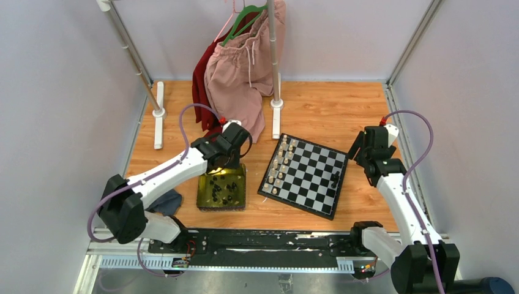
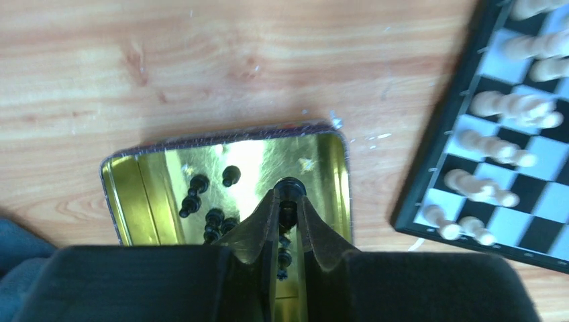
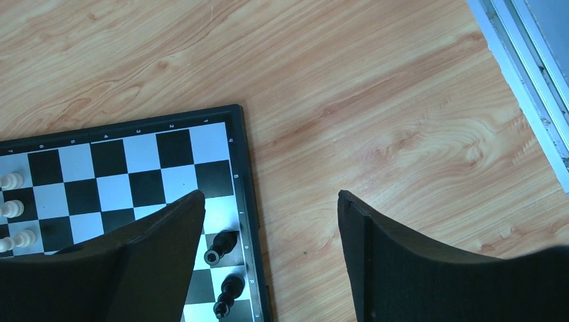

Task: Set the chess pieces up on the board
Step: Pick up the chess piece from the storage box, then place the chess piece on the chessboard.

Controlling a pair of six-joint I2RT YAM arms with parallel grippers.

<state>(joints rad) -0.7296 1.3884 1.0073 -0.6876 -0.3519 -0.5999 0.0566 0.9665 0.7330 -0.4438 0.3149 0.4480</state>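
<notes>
- Gripping a tiny black chess piece (image 2: pixel 289 188), the left claw (image 2: pixel 287 203) is closed inside a shiny yellow-green rectangular tray (image 2: pixel 131 184), where more black pieces (image 2: pixel 201 208) are scattered.
- The right claw (image 3: pixel 268 204) is spread open above the right edge of the flat black-and-grey checked chessboard (image 3: pixel 127 164) on the wooden table (image 3: pixel 376 100).
- Two black pieces (image 3: pixel 221 247) are seen at that edge, and cream-white pieces (image 2: pixel 500 144) along the opposite side.
</notes>
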